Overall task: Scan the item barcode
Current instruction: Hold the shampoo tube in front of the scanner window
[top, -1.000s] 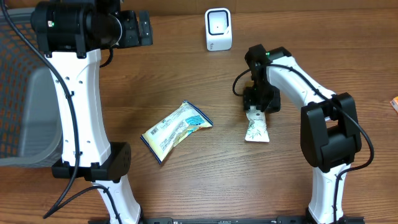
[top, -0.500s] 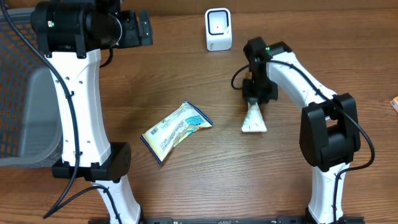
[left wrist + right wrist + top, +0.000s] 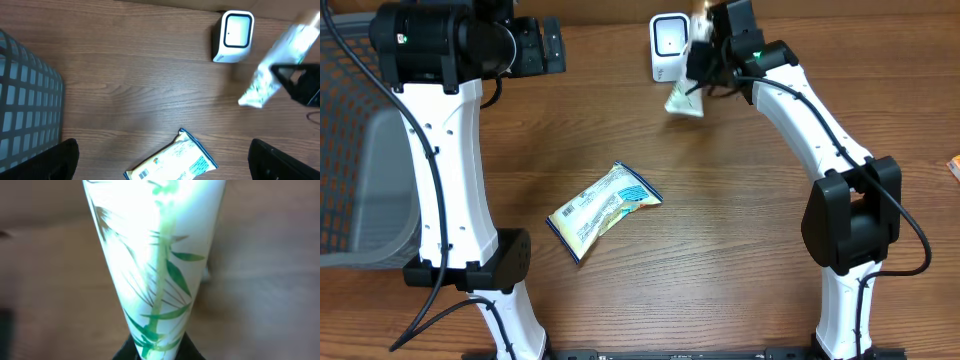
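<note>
Glossy tapered leaf-print tube (image 3: 682, 100), clamped by raised right gripper (image 3: 703, 68) at boxy scanner's (image 3: 670, 45) 3 o'clock; left gripper (image 3: 167, 165) gapes empty

Brown wooden tabletop under soft, even indoor light

The table (image 3: 650, 290) is brown wood with long grain running side to side; it spreads between the left fingers (image 3: 45, 166) and well ahead of them, and in the right wrist view it shows only as a blurred brown field. To the left of those fingers stands a grey grid-walled basket (image 3: 25, 95), its squares bluish where light passes through; whether it rests on the wood or beside it cannot be told. Far ahead of the fingers a paler tan strip (image 3: 165, 3) borders the wood. Light falls from above, leaving a dull sheen on the grain and faint, short shadows
</note>
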Controlling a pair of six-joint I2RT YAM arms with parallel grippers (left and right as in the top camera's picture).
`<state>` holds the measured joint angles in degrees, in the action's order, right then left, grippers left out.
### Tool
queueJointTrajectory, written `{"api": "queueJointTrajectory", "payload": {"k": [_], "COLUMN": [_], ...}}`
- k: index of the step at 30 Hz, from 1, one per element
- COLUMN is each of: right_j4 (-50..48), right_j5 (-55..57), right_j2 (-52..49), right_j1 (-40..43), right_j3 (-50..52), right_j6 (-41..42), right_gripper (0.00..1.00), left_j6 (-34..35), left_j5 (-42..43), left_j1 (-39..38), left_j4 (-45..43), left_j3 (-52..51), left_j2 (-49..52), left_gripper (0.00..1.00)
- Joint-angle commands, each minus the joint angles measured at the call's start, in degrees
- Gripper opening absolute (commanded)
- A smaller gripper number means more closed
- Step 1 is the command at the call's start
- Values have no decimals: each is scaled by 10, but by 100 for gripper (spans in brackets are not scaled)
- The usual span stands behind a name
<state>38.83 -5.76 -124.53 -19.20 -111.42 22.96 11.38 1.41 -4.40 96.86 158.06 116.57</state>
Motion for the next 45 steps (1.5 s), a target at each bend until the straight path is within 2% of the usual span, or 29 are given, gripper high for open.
{"api": "queueJointTrajectory", "payload": {"k": [1, 7, 11, 16, 21, 32, 38, 45], "right_j4": [-91, -122, -112, -98, -109, -113, -165, -282], "right_j5": [-46, 11, 5, -71, -138, -138, -139, -130], "right_j2": [10, -12, -41, -55, -55, -55, -55, -59], "right_j1": [-1, -18, -19, -19, -21, -7, 11, 3], "right_j3": [-22, -22, -22, -22, -28, -31, -31, -31], "right_j6": [85, 86, 106, 190, 234, 238, 292, 360], "right_gripper": [4, 4, 4, 4, 4, 4, 4, 4], "left_j6": [-11, -11, -11, -11, -11, -11, -11, -11], "left_j5": [-3, -3, -3, -3, -3, -3, -3, -3], "left_j1": [-1, -1, -1, -1, -1, -1, -1, -1], "left_j4": [-1, -1, -1, -1, -1, -1, 0, -1], "left_j3": [4, 4, 4, 4, 4, 4, 4, 4], "left_j2": [-12, -12, -12, -12, -12, -12, -12, -12], "left_gripper": [100, 100, 100, 100, 100, 99, 99, 99]}}
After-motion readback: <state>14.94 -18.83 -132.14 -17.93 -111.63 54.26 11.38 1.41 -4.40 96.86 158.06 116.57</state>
